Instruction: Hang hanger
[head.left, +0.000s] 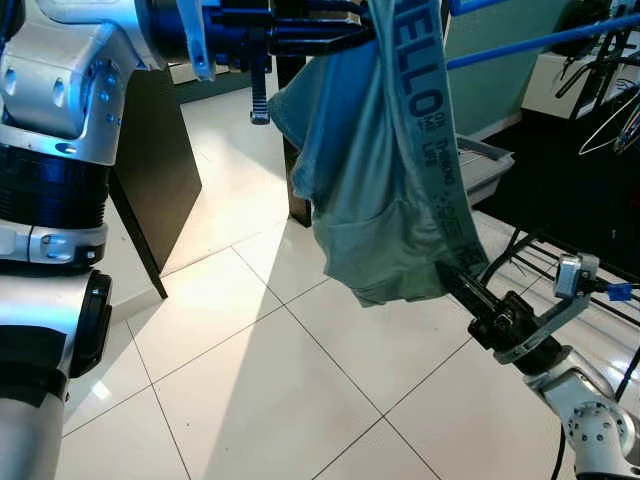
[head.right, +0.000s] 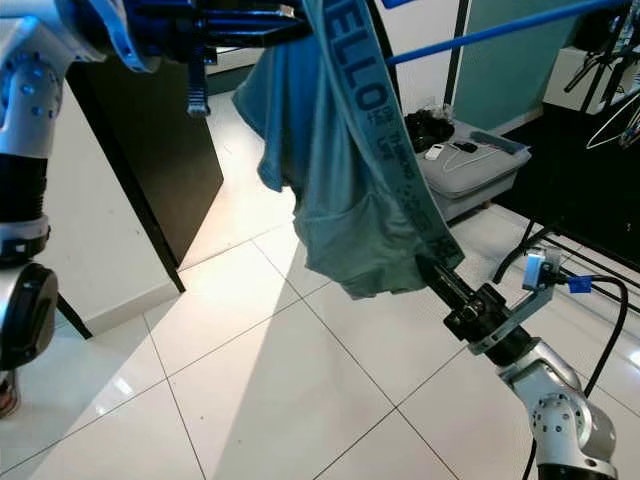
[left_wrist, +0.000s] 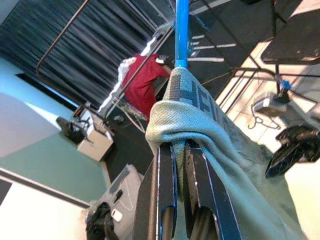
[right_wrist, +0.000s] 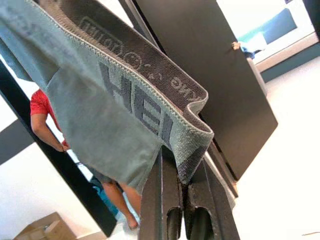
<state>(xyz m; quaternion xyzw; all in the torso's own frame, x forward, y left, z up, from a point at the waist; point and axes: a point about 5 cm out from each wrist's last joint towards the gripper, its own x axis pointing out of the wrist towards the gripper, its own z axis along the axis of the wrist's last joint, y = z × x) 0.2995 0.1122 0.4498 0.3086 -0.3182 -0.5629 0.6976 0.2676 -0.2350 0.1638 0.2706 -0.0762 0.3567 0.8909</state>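
Soft knitted cloth on the grey-green garment (head.left: 370, 200), matt, with a coarser woven waistband (head.left: 425, 110) carrying printed letters. The floor (head.left: 260, 380) is glossy white tile, throwing back bright glare. The blue rail (head.left: 540, 40) looks like smooth painted metal. Robot arms (head.left: 60, 90) show brushed silver metal with black plastic joints. The left end effector (left_wrist: 182, 200) and right end effector (right_wrist: 185, 200) have smooth, dark, slightly shiny fingers pinching the fabric. The dark panel (head.left: 160, 160) is flat and matt.

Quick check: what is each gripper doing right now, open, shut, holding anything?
Left gripper: shut on the top of the grey-green underwear with the lettered waistband, by the blue rod.
Right gripper: shut on the waistband's lower end.
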